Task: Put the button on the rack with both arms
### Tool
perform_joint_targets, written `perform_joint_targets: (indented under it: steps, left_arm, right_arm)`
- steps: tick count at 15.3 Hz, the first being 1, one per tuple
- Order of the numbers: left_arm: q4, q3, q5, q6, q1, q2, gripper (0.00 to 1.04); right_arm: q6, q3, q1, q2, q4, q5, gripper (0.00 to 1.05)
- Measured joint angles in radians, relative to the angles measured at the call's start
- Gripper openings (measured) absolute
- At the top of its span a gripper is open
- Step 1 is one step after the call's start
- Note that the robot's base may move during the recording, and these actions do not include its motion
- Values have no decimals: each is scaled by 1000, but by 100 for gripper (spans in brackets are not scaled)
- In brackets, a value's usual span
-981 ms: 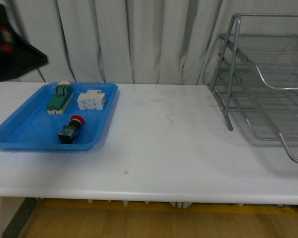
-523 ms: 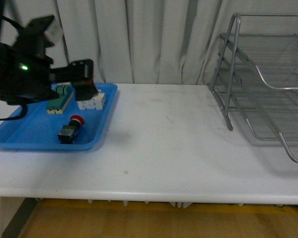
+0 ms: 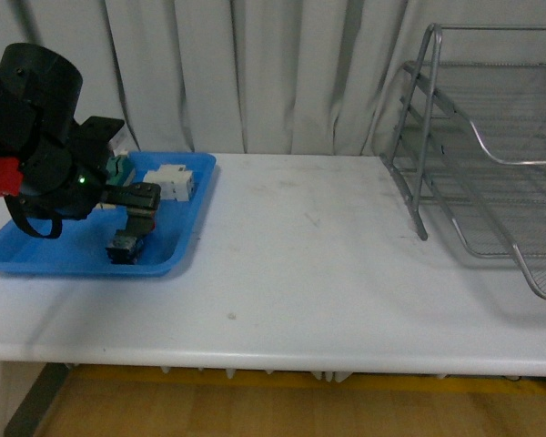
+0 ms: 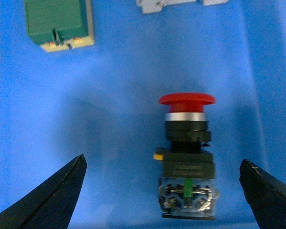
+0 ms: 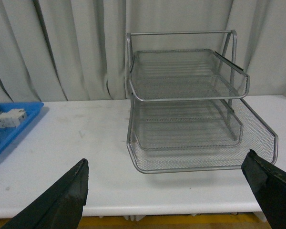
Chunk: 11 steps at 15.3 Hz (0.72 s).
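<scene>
Left wrist view shows my left end effector (image 4: 162, 161) spread wide, a finger either side of the button (image 4: 186, 157) without touching it. In the front view that button lies on its side in the blue tray (image 3: 68, 257), left of frame, on the worktop (image 3: 300, 273). My right end effector (image 5: 165, 162) is spread too, facing the rack (image 5: 186, 119), which stands at the right.

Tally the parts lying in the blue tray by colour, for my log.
Red-capped button: 1
Green-and-cream switch: 1
White block: 1
Total: 3
</scene>
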Motion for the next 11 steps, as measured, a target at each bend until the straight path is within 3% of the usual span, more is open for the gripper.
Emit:
perform_joint_targets:
  steps: [5,11]
  left_arm:
    - [-6,7,56,-16,10,23,98]
    - [-1,17,37,-16,8,75,98]
  right_arm:
    - [0,0,0,0,0,0,98]
    - [0,0,0,0,0,0,98]
